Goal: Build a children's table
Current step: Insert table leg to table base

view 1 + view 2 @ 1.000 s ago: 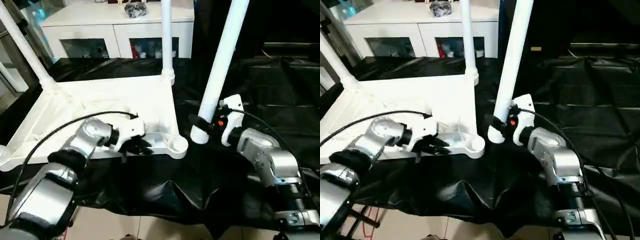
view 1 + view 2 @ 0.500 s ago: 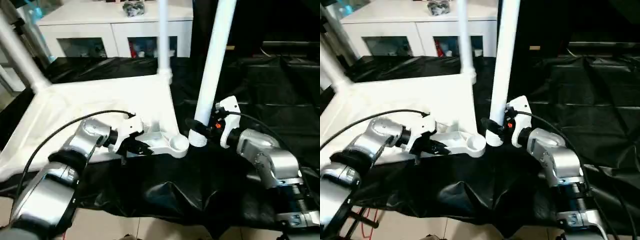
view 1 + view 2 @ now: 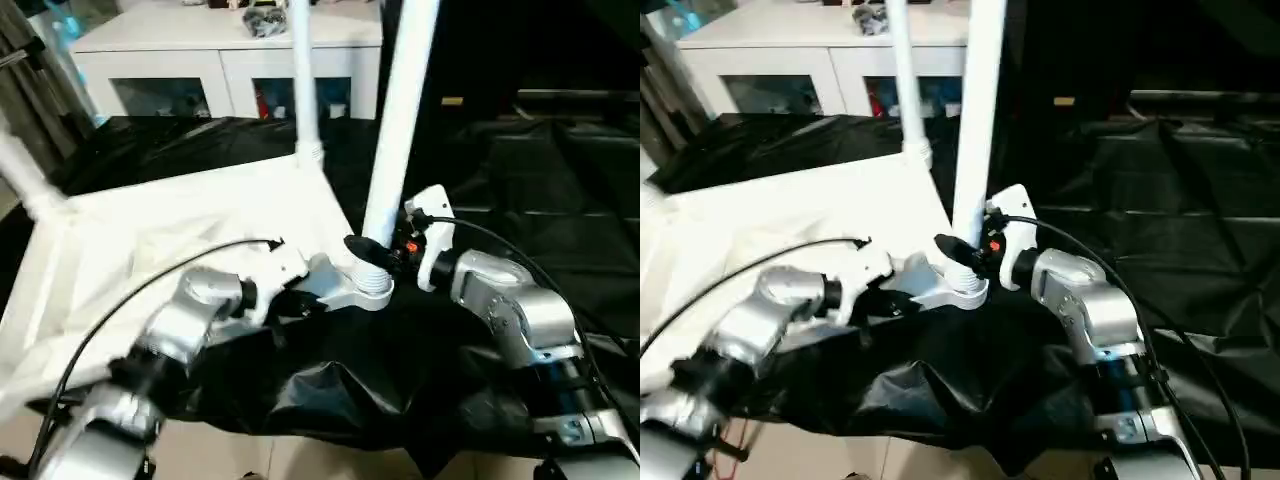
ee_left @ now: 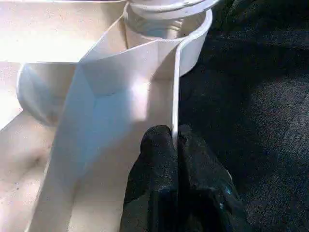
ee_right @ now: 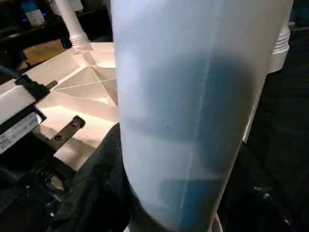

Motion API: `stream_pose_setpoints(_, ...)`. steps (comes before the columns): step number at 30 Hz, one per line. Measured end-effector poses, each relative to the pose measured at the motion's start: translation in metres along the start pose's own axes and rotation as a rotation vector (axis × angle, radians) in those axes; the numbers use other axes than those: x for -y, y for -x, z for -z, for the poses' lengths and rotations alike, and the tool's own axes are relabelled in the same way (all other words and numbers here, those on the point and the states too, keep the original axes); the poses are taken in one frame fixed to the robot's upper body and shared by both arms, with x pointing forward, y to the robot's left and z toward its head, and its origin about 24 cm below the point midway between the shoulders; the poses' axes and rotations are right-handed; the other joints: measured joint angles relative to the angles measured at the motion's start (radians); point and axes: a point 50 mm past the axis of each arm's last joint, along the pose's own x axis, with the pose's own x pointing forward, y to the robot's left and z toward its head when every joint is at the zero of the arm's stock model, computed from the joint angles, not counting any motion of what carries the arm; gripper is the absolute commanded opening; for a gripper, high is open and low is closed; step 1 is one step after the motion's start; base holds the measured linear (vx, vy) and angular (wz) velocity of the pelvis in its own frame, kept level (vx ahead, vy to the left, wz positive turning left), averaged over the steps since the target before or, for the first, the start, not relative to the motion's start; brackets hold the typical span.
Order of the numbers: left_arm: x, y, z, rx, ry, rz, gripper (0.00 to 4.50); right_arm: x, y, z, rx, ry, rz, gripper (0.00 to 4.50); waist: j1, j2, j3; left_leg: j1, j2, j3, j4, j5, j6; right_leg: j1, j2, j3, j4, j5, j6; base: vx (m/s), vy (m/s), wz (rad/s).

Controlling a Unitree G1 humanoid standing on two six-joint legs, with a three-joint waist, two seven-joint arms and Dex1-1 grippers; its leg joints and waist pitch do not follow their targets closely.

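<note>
While the upturned white plastic rectangular table top (image 3: 190,215) lies on the black-draped tabletop (image 3: 560,180) before a white glass-door cabinet (image 3: 230,60), the left gripper (image 4: 175,145) pinches its rim. The right gripper (image 3: 385,250) clasps a long tapered white tubular leg (image 3: 400,120) at the near corner socket (image 3: 362,287).

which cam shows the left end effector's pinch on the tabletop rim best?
Left wrist view: the left end effector fills the foreground, its two black fingers shut on the thin edge wall of the tabletop near the corner socket. The head views show that end effector from the side, partly hidden by its white housing.
</note>
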Motion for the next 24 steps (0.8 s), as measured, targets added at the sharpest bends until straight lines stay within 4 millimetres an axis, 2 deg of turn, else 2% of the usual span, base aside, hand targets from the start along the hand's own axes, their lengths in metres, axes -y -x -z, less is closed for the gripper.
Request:
stream_pose_setpoints(5,0.002,0.001,0.000,0.000,-0.018,-0.014,0.00,0.004,-0.001,0.008,-0.030,-0.021,0.017,1.89,-0.001,-0.005,0.000,-0.001,0.000,0.000,0.000,0.000,0.000,0.000,0.000,0.000,-0.001,0.000,0.000,0.000,0.000,0.00)
stream_pose_setpoints(6,0.002,0.001,0.000,-0.001,-0.015,-0.012,0.46,0.005,-0.001,0.009,-0.033,-0.018,0.019,1.89,-0.001,-0.005,0.000,-0.001,0.000,0.000,0.000,0.000,0.000,0.000,0.000,0.000,-0.001,0.000,0.000,0.000,0.000,0.00)
stream_pose_setpoints(10,0.000,0.005,0.001,0.028,0.032,-0.003,0.68,0.007,-0.001,0.008,-0.032,-0.006,0.027,1.89,-0.001,-0.008,0.001,-0.002,0.000,0.000,0.000,0.000,0.000,-0.002,0.000,0.000,0.000,0.000,0.000,0.000,0.000,0.00)
stream_pose_setpoints(12,-0.002,0.007,0.002,0.021,0.030,-0.011,0.99,0.007,-0.002,0.008,-0.032,-0.004,0.028,1.89,-0.001,-0.008,0.001,-0.002,0.000,0.000,0.000,0.000,0.000,-0.002,0.000,0.000,-0.001,0.000,0.000,0.000,0.000,0.00)
stream_pose_setpoints(19,-0.004,0.013,0.006,0.003,0.028,-0.001,1.01,0.009,-0.003,0.006,-0.028,0.004,0.030,1.89,-0.006,-0.010,0.002,-0.001,0.000,-0.001,-0.001,0.000,0.000,-0.002,0.001,0.000,0.000,0.000,0.000,0.000,0.000,0.00)
stream_pose_setpoints(21,-0.005,0.014,0.008,0.006,0.039,-0.001,0.72,0.009,-0.004,0.005,-0.026,0.007,0.030,1.89,-0.006,-0.011,0.002,-0.001,0.000,0.000,-0.001,0.000,0.000,-0.002,0.001,0.000,0.000,0.000,0.000,0.000,0.000,0.00)
stream_pose_setpoints(24,-0.006,0.014,0.009,0.036,0.069,-0.004,0.62,0.010,-0.005,0.008,-0.033,0.001,0.032,1.89,-0.005,-0.013,0.002,-0.001,0.000,-0.001,-0.001,0.000,0.000,-0.001,0.001,0.000,0.000,-0.001,0.001,0.000,0.000,0.00)
